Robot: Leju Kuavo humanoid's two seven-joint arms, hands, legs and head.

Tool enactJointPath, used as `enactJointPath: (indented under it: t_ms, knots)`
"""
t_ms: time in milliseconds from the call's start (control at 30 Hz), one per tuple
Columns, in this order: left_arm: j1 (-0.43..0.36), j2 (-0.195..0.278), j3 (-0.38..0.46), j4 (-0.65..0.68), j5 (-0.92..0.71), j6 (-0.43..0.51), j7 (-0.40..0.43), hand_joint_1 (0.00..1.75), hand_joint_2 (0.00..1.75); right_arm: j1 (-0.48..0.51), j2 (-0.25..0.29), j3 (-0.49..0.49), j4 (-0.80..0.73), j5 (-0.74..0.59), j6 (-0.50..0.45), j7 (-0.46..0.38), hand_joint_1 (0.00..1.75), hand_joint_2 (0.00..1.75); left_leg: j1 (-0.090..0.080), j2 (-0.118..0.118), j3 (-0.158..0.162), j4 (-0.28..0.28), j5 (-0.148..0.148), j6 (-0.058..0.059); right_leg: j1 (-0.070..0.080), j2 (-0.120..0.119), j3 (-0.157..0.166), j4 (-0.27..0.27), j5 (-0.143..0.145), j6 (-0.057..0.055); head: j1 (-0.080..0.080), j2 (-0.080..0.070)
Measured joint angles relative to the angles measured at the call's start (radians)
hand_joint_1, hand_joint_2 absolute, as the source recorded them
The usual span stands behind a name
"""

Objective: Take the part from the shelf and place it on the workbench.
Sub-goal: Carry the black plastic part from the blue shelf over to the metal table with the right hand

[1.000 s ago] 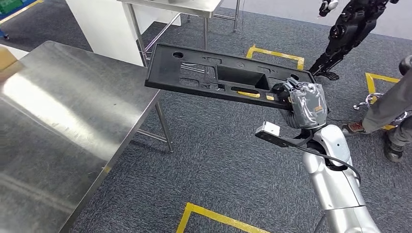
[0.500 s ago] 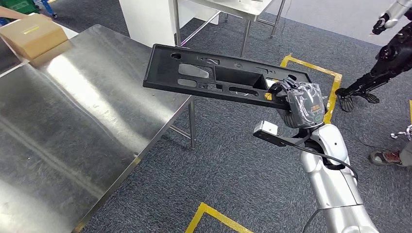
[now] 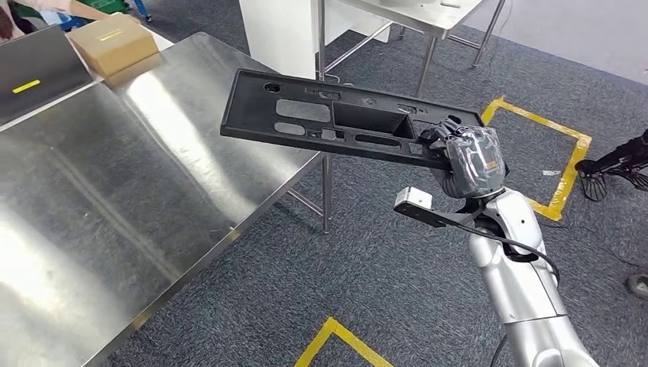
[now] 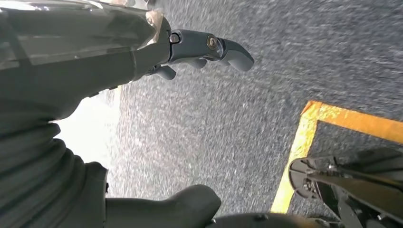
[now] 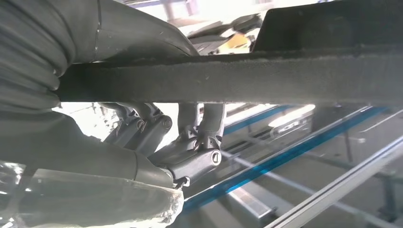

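The part (image 3: 328, 122) is a long black plastic panel with several cut-outs and a deep rectangular recess. My right hand (image 3: 470, 160) grips it by its right end and holds it level in the air. Its left end reaches over the near corner of the steel workbench (image 3: 115, 191), well above the surface. In the right wrist view the part's edge (image 5: 285, 76) runs across the picture, with the fingers (image 5: 199, 161) of my right hand (image 5: 119, 161) curled under it. My left hand (image 4: 71, 71) hangs over grey carpet, its fingers (image 4: 209, 47) and thumb apart, holding nothing.
A cardboard box (image 3: 115, 42) and a dark panel with a yellow label (image 3: 34, 73) lie at the bench's far left. A white cabinet (image 3: 283, 30) and a second steel table (image 3: 413, 11) stand behind. Yellow tape (image 3: 569, 164) marks the carpet; another robot's foot (image 3: 619, 164) is at right.
The whole picture has shifted as the camera turned toward the workbench, which now takes more of the view. The part stays in my right hand and now overhangs the bench corner.
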Motion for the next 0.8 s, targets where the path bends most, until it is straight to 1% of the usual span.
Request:
enactJointPath:
  t_ms: [33,67,100,133,167,200,233,267,300,333,367,400,433,467,500,533,567,600,633,667,700,733,767,800]
  knots:
    - [0.000,0.000,0.000,0.000,0.000,0.000,0.000,0.00,1.75,-0.001,0.002,0.002,0.002,-0.001,0.001,0.000,1.73,1.75,0.001,0.020,0.040,-0.068,0.027,0.000,0.001,-0.010,0.000,0.001,-0.001,0.001,0.000,0.000]
    - [-0.002,0.000,0.000,0.000,-0.001,-0.001,0.000,0.00,1.75,-0.003,0.003,0.003,0.004,-0.001,0.002,0.000,1.73,1.75,-0.001,0.042,0.077,-0.133,0.047,0.002,0.006,-0.019,0.000,0.003,-0.003,0.004,-0.001,0.000]
    - [-0.003,0.000,0.000,0.000,-0.002,-0.001,0.000,0.00,1.75,-0.005,0.004,0.005,0.005,-0.002,0.003,0.000,1.73,1.75,-0.003,0.057,0.102,-0.180,0.058,0.008,0.010,-0.027,-0.001,0.004,-0.005,0.007,0.000,0.000]
    - [-0.004,0.000,0.000,0.000,-0.002,-0.001,0.000,0.00,1.75,-0.008,0.004,0.006,0.007,-0.002,0.003,0.000,1.73,1.75,-0.005,0.065,0.113,-0.203,0.060,0.014,0.016,-0.035,-0.001,0.005,-0.007,0.011,0.002,0.000]
    - [-0.005,0.000,0.000,0.000,-0.002,-0.001,0.000,0.00,1.75,-0.010,0.006,0.007,0.008,-0.003,0.004,0.000,1.73,1.75,-0.009,0.058,0.112,-0.208,0.059,0.021,0.020,-0.044,0.000,0.005,-0.008,0.015,0.003,0.000]
    - [-0.005,0.001,0.000,0.000,-0.003,-0.002,0.000,0.00,1.75,-0.012,0.007,0.009,0.009,-0.003,0.004,0.000,1.73,1.75,-0.010,0.046,0.110,-0.210,0.061,0.028,0.022,-0.054,0.001,0.004,-0.010,0.019,0.005,0.000]
    - [-0.005,0.000,0.000,0.000,-0.004,-0.002,0.000,0.00,1.75,-0.013,0.009,0.010,0.009,-0.003,0.004,0.000,1.73,1.75,-0.010,0.035,0.112,-0.214,0.065,0.035,0.021,-0.050,0.000,0.008,-0.014,0.025,0.005,0.000]
    - [-0.005,0.000,0.000,0.000,-0.004,-0.002,0.000,0.00,1.75,-0.014,0.010,0.010,0.010,-0.003,0.004,0.000,1.73,1.75,-0.009,0.024,0.113,-0.219,0.069,0.043,0.018,-0.033,-0.007,0.023,-0.025,0.029,0.005,0.000]
    - [-0.005,0.000,0.000,0.000,-0.005,-0.002,0.000,0.00,1.75,-0.015,0.010,0.011,0.011,-0.004,0.004,-0.001,1.73,1.75,-0.007,0.014,0.115,-0.224,0.074,0.051,0.015,-0.008,-0.023,0.057,-0.044,0.031,0.006,0.000]
    - [-0.007,-0.001,0.000,0.000,-0.006,-0.002,0.000,0.00,1.75,-0.015,0.009,0.011,0.013,-0.005,0.005,-0.002,1.73,1.75,-0.004,0.003,0.115,-0.227,0.077,0.056,0.009,0.023,-0.048,0.111,-0.070,0.031,0.007,0.000]
    - [-0.008,-0.001,0.000,0.000,-0.008,-0.002,0.000,0.00,1.75,-0.015,0.008,0.012,0.017,-0.008,0.008,-0.003,1.73,1.75,-0.003,-0.009,0.114,-0.227,0.079,0.059,0.007,0.044,-0.078,0.177,-0.098,0.030,0.007,0.000]
    - [-0.009,-0.002,0.000,0.000,-0.009,-0.002,0.000,0.00,1.75,-0.015,0.008,0.014,0.023,-0.011,0.012,-0.004,1.73,1.75,-0.003,-0.022,0.113,-0.227,0.080,0.060,0.005,0.053,-0.107,0.239,-0.119,0.031,0.007,0.000]
    - [-0.009,-0.002,0.001,0.000,-0.011,-0.002,0.000,0.00,1.75,-0.016,0.009,0.016,0.032,-0.015,0.018,-0.006,1.73,1.75,-0.002,-0.037,0.112,-0.227,0.081,0.060,0.003,0.057,-0.124,0.276,-0.128,0.035,0.007,0.000]
    - [-0.009,-0.003,0.001,0.000,-0.012,-0.003,0.001,0.00,1.75,-0.017,0.011,0.018,0.042,-0.017,0.022,-0.007,1.73,1.75,-0.001,-0.051,0.112,-0.226,0.082,0.059,0.000,0.059,-0.124,0.278,-0.121,0.042,0.006,0.000]
    - [-0.009,-0.003,0.001,0.000,-0.013,-0.003,0.001,0.00,1.75,-0.020,0.014,0.022,0.052,-0.020,0.025,-0.009,1.73,1.75,0.000,-0.065,0.111,-0.226,0.084,0.057,-0.004,0.061,-0.105,0.240,-0.100,0.051,0.006,0.000]
    - [-0.009,-0.004,0.001,0.000,-0.015,-0.004,0.002,0.00,1.75,-0.025,0.017,0.025,0.062,-0.022,0.026,-0.012,1.73,1.75,0.002,-0.078,0.111,-0.225,0.085,0.054,-0.010,0.067,-0.072,0.174,-0.070,0.060,0.007,0.000]
    - [-0.009,-0.004,0.002,0.000,-0.017,-0.004,0.002,0.00,1.75,-0.033,0.022,0.029,0.074,-0.024,0.026,-0.015,1.73,1.75,0.003,-0.089,0.110,-0.225,0.087,0.049,-0.016,0.085,-0.039,0.105,-0.047,0.068,0.007,0.000]
    - [-0.010,-0.004,0.002,0.000,-0.019,-0.004,0.003,0.00,1.75,-0.044,0.028,0.033,0.086,-0.026,0.025,-0.018,1.73,1.75,0.003,-0.100,0.106,-0.224,0.090,0.042,-0.018,0.099,-0.013,0.050,-0.029,0.069,0.007,0.000]
    - [-0.011,-0.003,0.002,0.000,-0.022,-0.004,0.003,0.00,1.75,-0.055,0.034,0.038,0.102,-0.027,0.024,-0.021,1.73,1.75,0.002,-0.109,0.102,-0.224,0.094,0.035,-0.018,0.109,0.000,0.020,-0.021,0.067,0.006,0.000]
    - [-0.011,-0.003,0.003,0.000,-0.025,-0.005,0.004,0.00,1.75,-0.066,0.043,0.042,0.119,-0.028,0.023,-0.022,1.73,1.75,0.002,-0.117,0.097,-0.227,0.099,0.026,-0.015,0.113,0.003,0.011,-0.019,0.060,0.005,0.000]
    - [-0.011,-0.003,0.003,0.000,-0.029,-0.006,0.006,0.00,1.75,-0.075,0.052,0.046,0.139,-0.027,0.023,-0.022,1.73,1.75,0.002,-0.125,0.093,-0.230,0.104,0.019,-0.011,0.103,0.001,0.010,-0.014,0.052,0.004,0.000]
    - [-0.010,-0.003,0.003,0.000,-0.033,-0.007,0.008,0.00,1.75,-0.085,0.062,0.050,0.159,-0.026,0.022,-0.022,1.73,1.75,0.004,-0.123,0.090,-0.231,0.106,0.013,-0.013,0.094,0.000,0.009,-0.010,0.045,0.002,0.000]
    - [-0.009,-0.003,0.003,0.000,-0.038,-0.009,0.010,0.00,1.75,-0.095,0.074,0.055,0.180,-0.024,0.021,-0.022,1.73,1.75,0.004,-0.107,0.085,-0.223,0.099,0.009,-0.015,0.085,-0.001,0.008,-0.006,0.037,0.002,0.000]
    - [-0.010,-0.002,0.003,0.000,-0.043,-0.010,0.012,0.00,1.75,-0.107,0.085,0.059,0.200,-0.022,0.020,-0.022,1.73,1.75,0.003,-0.082,0.073,-0.198,0.082,0.006,-0.016,0.077,-0.001,0.007,-0.003,0.027,-0.001,0.000]
